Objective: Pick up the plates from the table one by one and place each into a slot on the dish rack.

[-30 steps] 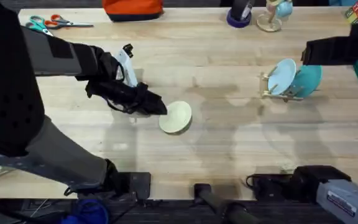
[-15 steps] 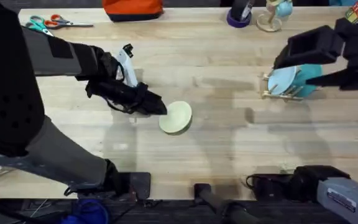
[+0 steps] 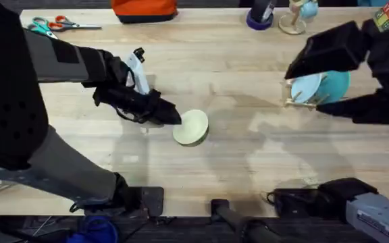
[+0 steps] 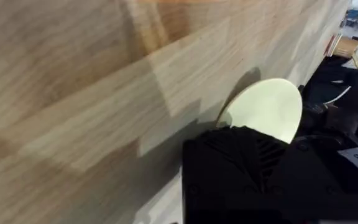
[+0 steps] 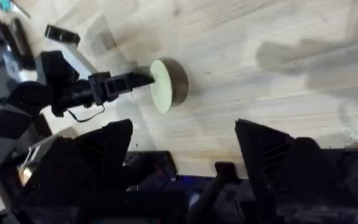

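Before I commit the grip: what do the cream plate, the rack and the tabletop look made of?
The pale cream-yellow round plate looks like matte plastic or glazed ceramic; its plain, even surface leaves that open. The small light-wood dish rack appears to be unfinished wood with thin upright pegs. The large light wood table shows pale planks with visible grain and a soft sheen, likely sealed.
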